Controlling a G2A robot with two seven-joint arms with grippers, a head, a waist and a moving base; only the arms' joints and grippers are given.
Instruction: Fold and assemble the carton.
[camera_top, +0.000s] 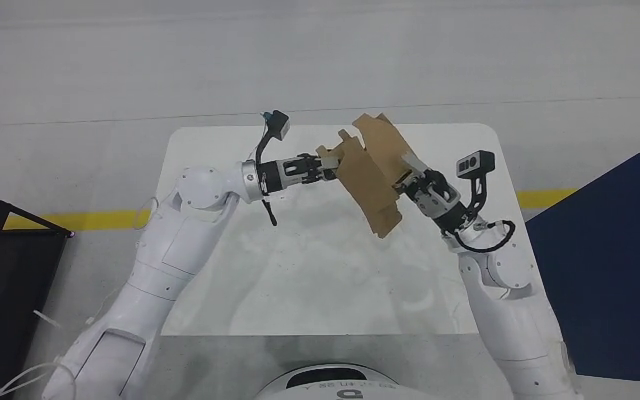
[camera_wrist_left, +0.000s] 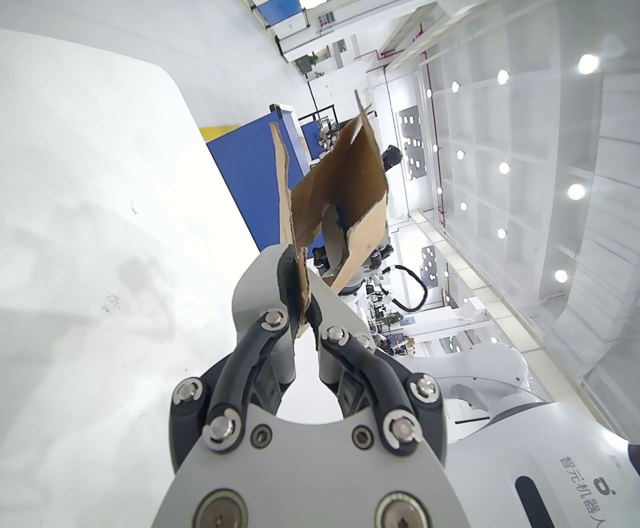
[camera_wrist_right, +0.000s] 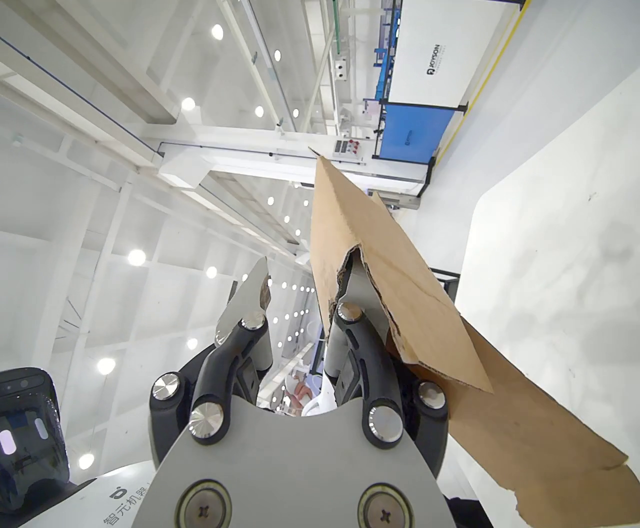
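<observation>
Aloft, the creased brown carton (camera_top: 370, 175) is pinched by the left gripper (camera_wrist_left: 297, 272), the right gripper (camera_wrist_right: 305, 272) spread

Both arms stretch forward and angle inward toward each other. The left gripper (camera_wrist_left: 298, 287) has its fingers (camera_wrist_left: 265, 280) pinched on a flap of the carton (camera_wrist_left: 345, 185). The right gripper (camera_wrist_right: 302, 295) holds its fingers spread, one tucked inside the cardboard fold.
</observation>
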